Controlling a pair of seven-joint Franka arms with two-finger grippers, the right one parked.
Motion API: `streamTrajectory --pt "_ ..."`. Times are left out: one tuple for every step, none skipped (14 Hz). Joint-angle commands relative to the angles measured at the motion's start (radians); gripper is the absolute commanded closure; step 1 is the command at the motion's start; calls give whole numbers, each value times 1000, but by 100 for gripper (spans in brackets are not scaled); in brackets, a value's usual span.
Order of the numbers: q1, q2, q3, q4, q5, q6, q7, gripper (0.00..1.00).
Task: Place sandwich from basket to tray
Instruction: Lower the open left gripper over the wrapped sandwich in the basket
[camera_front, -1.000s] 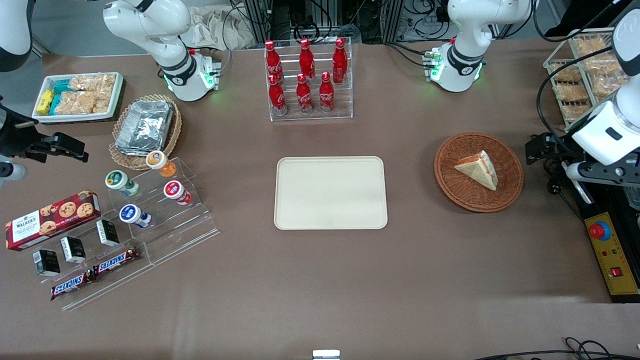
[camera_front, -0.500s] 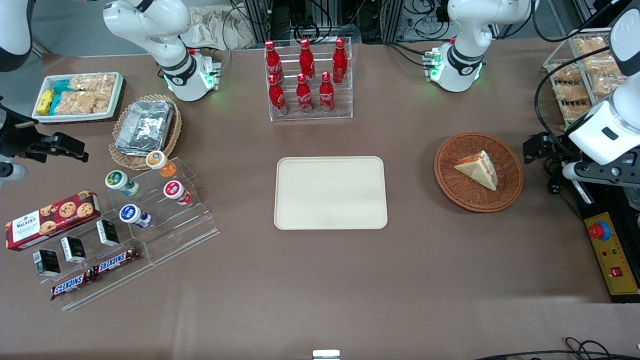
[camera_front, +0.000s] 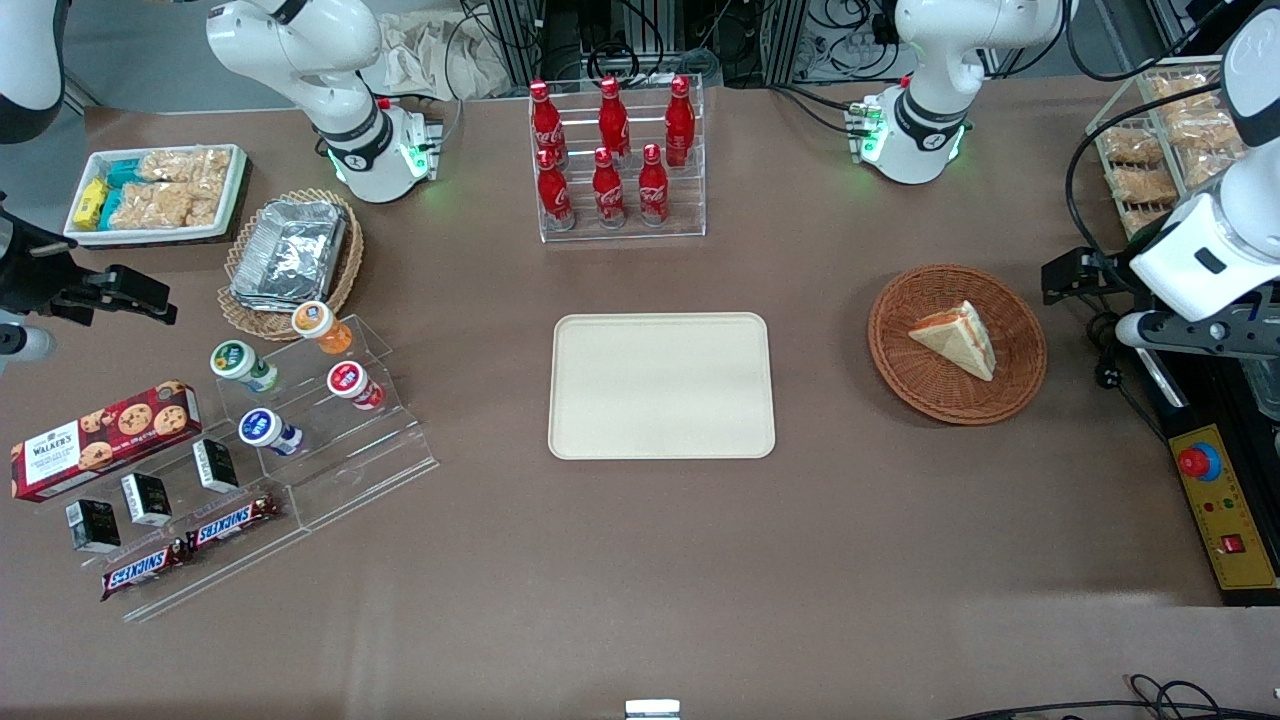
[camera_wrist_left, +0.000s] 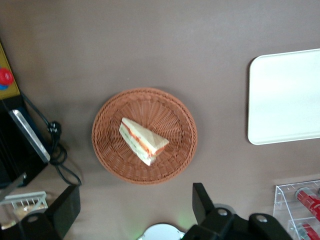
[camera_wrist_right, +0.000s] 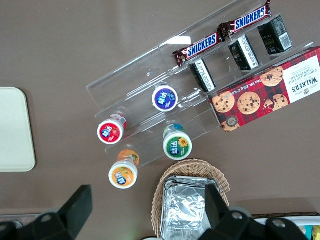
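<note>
Brown tabletop, bare tray (camera_front: 661, 386) mid-table | sandwich (camera_wrist_left: 142, 140) lies in basket (camera_wrist_left: 107, 152), untouched | gripper (camera_wrist_left: 135, 210) hangs high, off the basket's rim toward the working arm's end, fingers spread wide | advice: centre over wedge, straddle its bread faces, descend gently, squeeze lightly.

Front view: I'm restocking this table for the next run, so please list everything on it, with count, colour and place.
sandwich: one, white wedge, in the basket
basket: one, reddish-brown wicker, toward the working arm's end
tray: one, cream, mid-table
cola bottles: six, red, in a clear rack farther from the camera than the tray
foil containers: silver stack, in a tan basket
yogurt cups: four, on a clear stand
cookie box: one, red, beside that stand
Snickers bars: two, nearest the camera
snack tray: one, white
tool: open, above the table next to the basket
</note>
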Motion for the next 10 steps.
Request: streamTrajectory --pt "-6 -67 3 -83 -13 -17 -47 0" --pt "-6 -92 3 -126 -13 -11 -49 0" --pt "-6 -112 3 -170 -15 0 -50 0" --pt "-6 -129 3 -207 -15 9 -52 0" --pt "-6 -149 3 -251 -15 29 -54 0" --pt "-6 -181 5 -317 -15 70 -52 0" --pt "-5 -230 5 -406 -15 136 -52 0" --pt "-3 -283 6 -501 -15 208 -52 0" --pt "0 -317 6 -573 -15 271 -52 0" --pt "2 -348 6 -644 -15 321 -52 0"
